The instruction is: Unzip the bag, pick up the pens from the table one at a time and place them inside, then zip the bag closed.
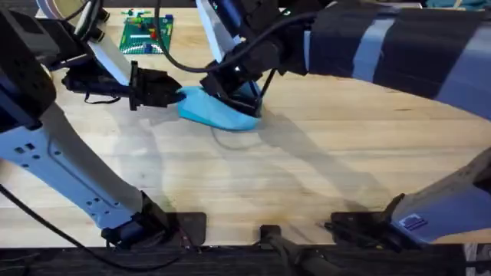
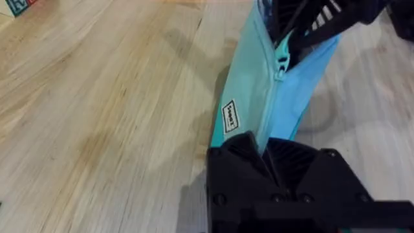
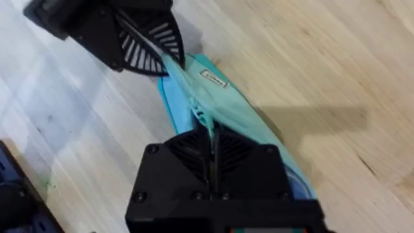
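Nearest, the right gripper [image 3: 213, 152] pinches the bag [image 1: 219, 111] at its zip while the left gripper [image 2: 264, 152] clamps its end; zipping looks underway, no pens on the table [image 1: 307, 176].

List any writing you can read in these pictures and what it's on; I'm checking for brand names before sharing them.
No text can be read for certain.
Small white tag with dark print, sewn on the blue pouch at: too blurred to read.
Label on the right arm's pale cover: too small to read.
Green brick plate: no lettering can be made out.
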Motion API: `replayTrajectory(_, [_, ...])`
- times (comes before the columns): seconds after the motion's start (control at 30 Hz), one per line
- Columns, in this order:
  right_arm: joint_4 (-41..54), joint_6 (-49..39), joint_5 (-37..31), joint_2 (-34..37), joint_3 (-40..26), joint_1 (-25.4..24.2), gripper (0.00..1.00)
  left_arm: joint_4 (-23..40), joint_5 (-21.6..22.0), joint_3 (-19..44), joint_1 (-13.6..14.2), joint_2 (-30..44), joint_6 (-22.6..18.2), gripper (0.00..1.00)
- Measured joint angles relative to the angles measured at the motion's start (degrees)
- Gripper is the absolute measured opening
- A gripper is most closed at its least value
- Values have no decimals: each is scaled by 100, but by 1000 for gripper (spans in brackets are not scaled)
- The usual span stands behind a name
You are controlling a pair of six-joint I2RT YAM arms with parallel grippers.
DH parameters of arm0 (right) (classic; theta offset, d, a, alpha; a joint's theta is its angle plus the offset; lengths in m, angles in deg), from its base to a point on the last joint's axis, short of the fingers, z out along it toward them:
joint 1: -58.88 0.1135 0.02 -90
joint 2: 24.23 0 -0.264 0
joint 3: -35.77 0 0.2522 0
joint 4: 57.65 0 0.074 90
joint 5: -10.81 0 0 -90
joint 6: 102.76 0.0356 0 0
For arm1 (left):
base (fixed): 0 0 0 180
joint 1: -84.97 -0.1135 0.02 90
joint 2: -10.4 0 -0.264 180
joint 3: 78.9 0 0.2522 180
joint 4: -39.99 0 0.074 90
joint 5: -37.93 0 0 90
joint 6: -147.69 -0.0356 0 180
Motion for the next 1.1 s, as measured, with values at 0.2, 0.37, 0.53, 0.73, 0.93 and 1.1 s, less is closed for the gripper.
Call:
replayTrajectory(0.2, [406, -134, -44, 0, 0, -117, 31, -14, 31, 0, 0, 0, 0, 42])
replayTrajectory(0.37, [1342, -197, -412, 0, 0, -500, 29, -26, 36, 0, -4, 0, 0, 42])
replayTrajectory(0.53, [1780, -199, -425, -2, 0, -807, 30, -22, 55, 0, -4, 0, 0, 42])
replayTrajectory(0.73, [2003, -199, -427, 0, 0, -1051, 30, -17, 78, 0, -11, 0, 0, 42])
replayTrajectory(0.93, [2193, -199, -427, -25, -1, -1185, 31, -20, 90, 0, -11, 0, 0, 42])
replayTrajectory(1.1, [2605, -197, -844, -352, 0, -1248, 31, 28, 115, -2, 24, 0, 0, 42])
